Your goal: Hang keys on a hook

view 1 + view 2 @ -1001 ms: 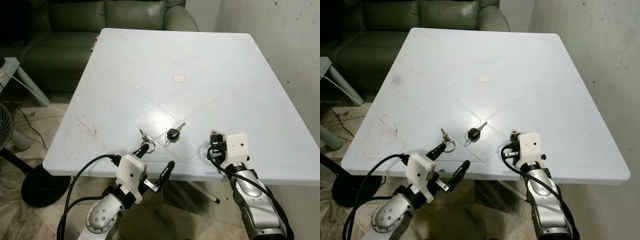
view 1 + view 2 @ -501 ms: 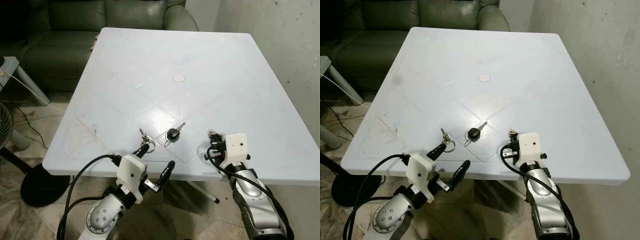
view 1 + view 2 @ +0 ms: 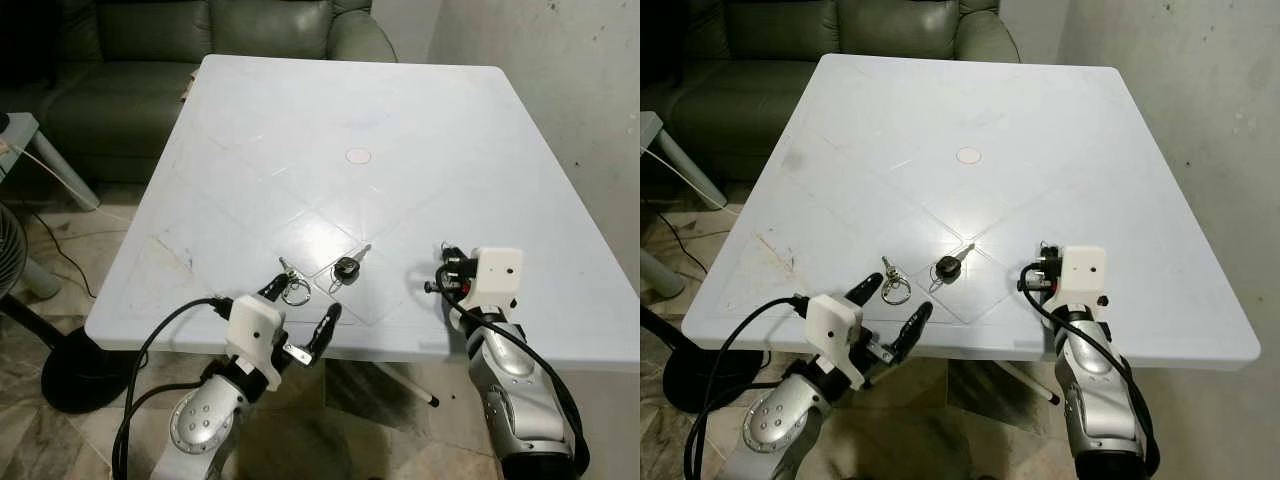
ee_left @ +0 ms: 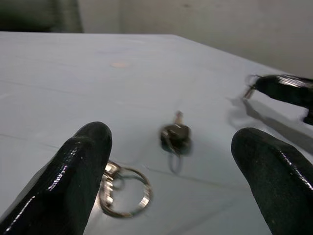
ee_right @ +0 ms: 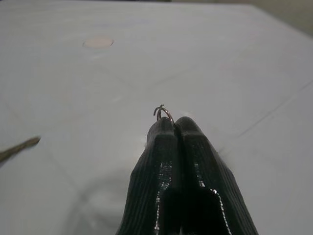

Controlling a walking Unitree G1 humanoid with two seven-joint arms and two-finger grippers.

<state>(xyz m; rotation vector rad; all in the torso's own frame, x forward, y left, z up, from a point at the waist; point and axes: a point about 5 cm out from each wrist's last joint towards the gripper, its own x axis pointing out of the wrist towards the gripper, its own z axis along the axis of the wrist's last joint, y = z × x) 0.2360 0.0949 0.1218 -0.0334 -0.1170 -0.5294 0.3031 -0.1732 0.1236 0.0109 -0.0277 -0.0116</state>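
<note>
A silver key ring [image 3: 293,290] with small keys lies near the front edge of the white table [image 3: 420,120]. A black-headed key [image 3: 346,267] rests just to its right, also seen as the key [image 4: 176,137] in the left wrist view. My left gripper [image 3: 299,307] is open at the table's front edge, one finger [image 4: 80,161] beside the ring [image 4: 125,196], the other finger [image 4: 271,171] wide of it. My right gripper [image 5: 174,123] is shut on a small metal hook [image 5: 163,112], low over the table's front right [image 3: 446,272].
A round white cap [image 3: 358,156] sits at the table's middle. A dark green sofa [image 3: 200,40] stands behind the table, a bare wall [image 3: 580,90] on the right. A fan base [image 3: 85,372] and cables lie on the floor at left.
My left gripper has barely moved and one finger still lies beside the key ring. My right gripper has shifted to the right and slightly further over the table.
</note>
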